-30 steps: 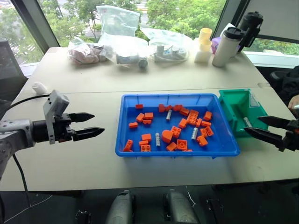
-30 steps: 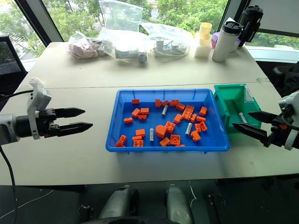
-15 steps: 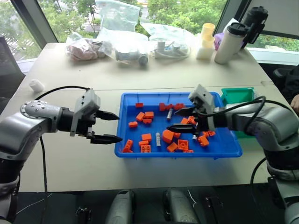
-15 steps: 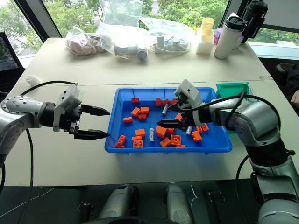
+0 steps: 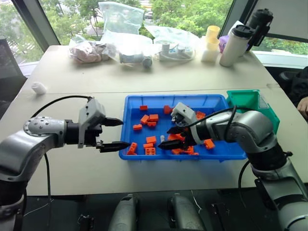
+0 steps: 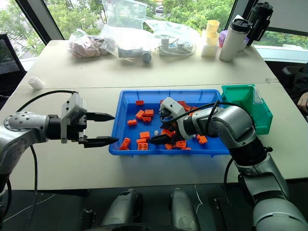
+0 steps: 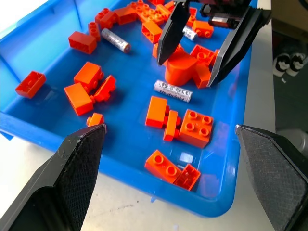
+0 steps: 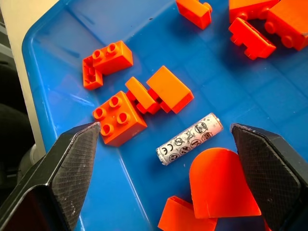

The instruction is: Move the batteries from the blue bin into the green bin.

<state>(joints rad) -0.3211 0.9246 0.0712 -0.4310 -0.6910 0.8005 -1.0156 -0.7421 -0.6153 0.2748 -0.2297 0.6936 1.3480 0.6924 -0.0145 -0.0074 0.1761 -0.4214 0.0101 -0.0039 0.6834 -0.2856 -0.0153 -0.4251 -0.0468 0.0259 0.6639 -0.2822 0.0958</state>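
On the left, the left gripper (image 5: 115, 134) hangs over the table (image 5: 72, 163), just beside the left wall of the blue bin (image 5: 144, 102). Its two black fingers are spread wide apart, and there is nothing between them. It points sideways at the bin.

The blue bin sits in the middle of the table. Lots of orange bricks (image 5: 150, 152) lie on its floor. The batteries are mixed in with them. One battery (image 7: 173, 90) lies flat near the middle of the bin, close to a rounded orange block (image 7: 182, 69). Another battery (image 7: 115, 40) lies farther back, near more orange bricks.

The right gripper (image 5: 169, 137) reaches into the blue bin from the right side. Its fingers are wide open too, and it holds nothing. It hangs just above the battery in the middle, with one finger on each side of it. In the right wrist view, that battery (image 8: 189, 138) lies between the two finger tips, but they do not touch it.

On the far right, the green bin (image 5: 250, 100) stands against the right end of the blue bin.

At the back of the table are some clear plastic bags (image 5: 125, 41) and a white bottle (image 5: 232, 46).
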